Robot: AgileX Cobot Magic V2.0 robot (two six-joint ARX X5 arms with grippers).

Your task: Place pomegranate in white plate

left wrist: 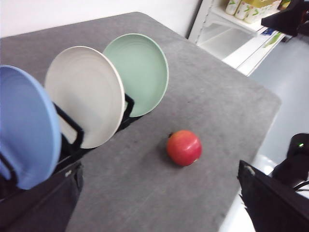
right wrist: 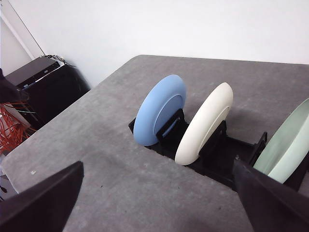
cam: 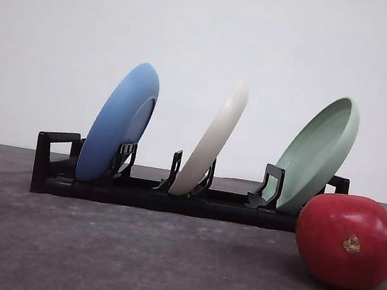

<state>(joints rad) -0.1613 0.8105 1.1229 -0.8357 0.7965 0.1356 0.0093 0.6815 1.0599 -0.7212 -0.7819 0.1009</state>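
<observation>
No writing is readable anywhere. The pomegranate (cam: 347, 241) sits on the grey counter (cam: 124, 266), beside the black rack (cam: 51, 167) holding the white plate (cam: 212, 140) upright. Both pincers are spread, well apart from the fruit.

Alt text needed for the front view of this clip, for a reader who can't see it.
A red pomegranate sits on a grey table at the right, in front of a black dish rack. The rack holds three tilted plates: blue plate on the left, white plate in the middle, pale green plate on the right.
</observation>
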